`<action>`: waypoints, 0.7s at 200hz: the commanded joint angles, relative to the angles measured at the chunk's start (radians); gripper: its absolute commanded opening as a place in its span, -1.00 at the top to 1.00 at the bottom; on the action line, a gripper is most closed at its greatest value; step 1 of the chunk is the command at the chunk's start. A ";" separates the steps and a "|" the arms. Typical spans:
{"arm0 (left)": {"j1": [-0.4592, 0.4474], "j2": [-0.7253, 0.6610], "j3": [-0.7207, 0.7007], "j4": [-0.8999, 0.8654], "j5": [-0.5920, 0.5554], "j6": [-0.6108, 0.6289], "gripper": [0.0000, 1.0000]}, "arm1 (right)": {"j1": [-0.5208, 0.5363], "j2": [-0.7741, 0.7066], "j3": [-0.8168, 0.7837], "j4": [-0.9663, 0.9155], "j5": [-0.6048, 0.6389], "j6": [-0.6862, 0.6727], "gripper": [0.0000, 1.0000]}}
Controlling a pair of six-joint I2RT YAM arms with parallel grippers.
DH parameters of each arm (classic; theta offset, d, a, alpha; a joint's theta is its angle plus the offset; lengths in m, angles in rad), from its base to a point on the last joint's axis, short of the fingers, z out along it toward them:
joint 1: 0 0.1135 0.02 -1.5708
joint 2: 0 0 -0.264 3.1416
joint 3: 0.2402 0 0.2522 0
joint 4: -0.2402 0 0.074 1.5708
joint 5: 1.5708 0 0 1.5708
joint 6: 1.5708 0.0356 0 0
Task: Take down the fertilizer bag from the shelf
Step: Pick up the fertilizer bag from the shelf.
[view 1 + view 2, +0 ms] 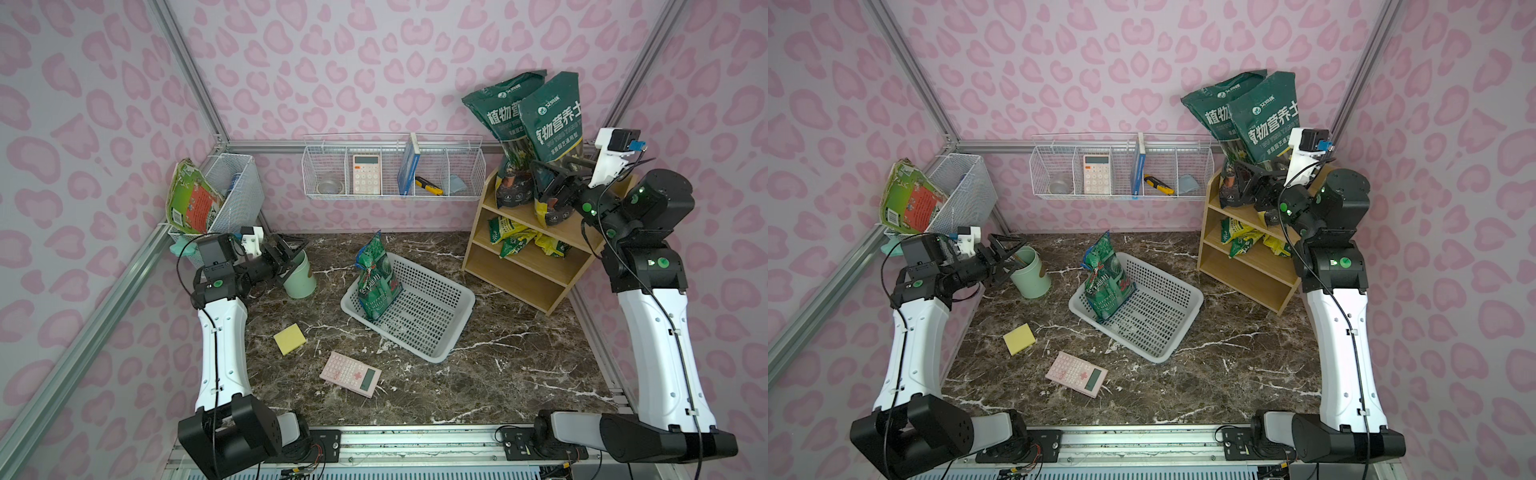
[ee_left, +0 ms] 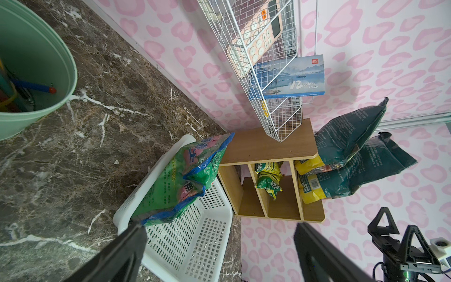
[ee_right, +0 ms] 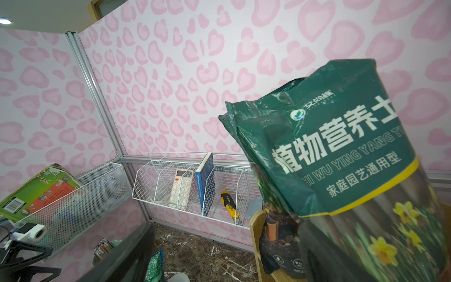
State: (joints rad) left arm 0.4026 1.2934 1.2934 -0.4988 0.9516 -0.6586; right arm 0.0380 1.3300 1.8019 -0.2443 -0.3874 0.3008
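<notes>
Two dark green fertilizer bags stand upright on the top tier of the light-wood shelf (image 1: 528,274) (image 1: 1246,270) at the back right. The front bag (image 1: 552,116) (image 1: 1266,120) (image 3: 341,151) overlaps the rear bag (image 1: 498,116). My right gripper (image 1: 555,183) (image 1: 1256,185) (image 3: 219,254) is open wide at the level of the bags' lower halves. One of its fingers (image 3: 317,251) lies in front of the front bag's face, and nothing is clamped. My left gripper (image 1: 286,249) (image 1: 1005,249) (image 2: 219,246) hangs open at the far left beside a mint cup (image 1: 301,278).
A white perforated basket (image 1: 432,328) in the middle of the table holds a bright green bag (image 1: 376,282). Small yellow-green packets (image 1: 515,241) lie on the shelf's middle tier. A wire wall basket (image 1: 395,166) hangs left of the shelf. In front lie a pink calculator (image 1: 351,374) and a yellow pad (image 1: 289,338).
</notes>
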 commanded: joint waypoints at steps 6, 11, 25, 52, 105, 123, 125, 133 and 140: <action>0.010 0.011 0.004 0.022 0.009 -0.001 -0.99 | 0.007 0.088 0.137 -0.136 0.234 -0.099 -0.89; 0.010 0.013 0.003 0.022 0.009 -0.001 -0.99 | 0.007 0.112 0.171 -0.157 0.252 -0.107 -0.89; 0.011 0.017 0.004 0.022 0.012 -0.003 -0.99 | 0.007 0.176 0.247 -0.203 0.295 -0.133 -0.90; 0.014 0.015 0.005 0.024 0.013 -0.006 -0.99 | 0.001 0.259 0.311 -0.241 0.238 -0.171 -0.89; 0.019 0.023 0.001 0.028 0.018 -0.010 -0.99 | 0.004 0.285 0.298 -0.227 0.151 -0.192 -0.91; 0.019 0.020 0.000 0.028 0.017 -0.010 -0.99 | 0.009 0.305 0.328 -0.246 0.179 -0.187 -0.93; 0.019 0.021 0.001 0.028 0.017 -0.011 -0.98 | 0.009 0.310 0.335 -0.251 0.183 -0.187 -0.92; 0.019 0.023 0.000 0.027 0.017 -0.010 -0.98 | 0.013 0.338 0.374 -0.274 0.208 -0.187 -0.90; 0.019 0.024 0.000 0.027 0.017 -0.010 -0.99 | 0.021 0.375 0.425 -0.310 0.258 -0.188 -0.89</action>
State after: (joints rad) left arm 0.4217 1.3155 1.2934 -0.4919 0.9524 -0.6743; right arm 0.0460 1.6424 2.1338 -0.5003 -0.2153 0.1192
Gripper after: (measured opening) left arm 0.993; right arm 0.958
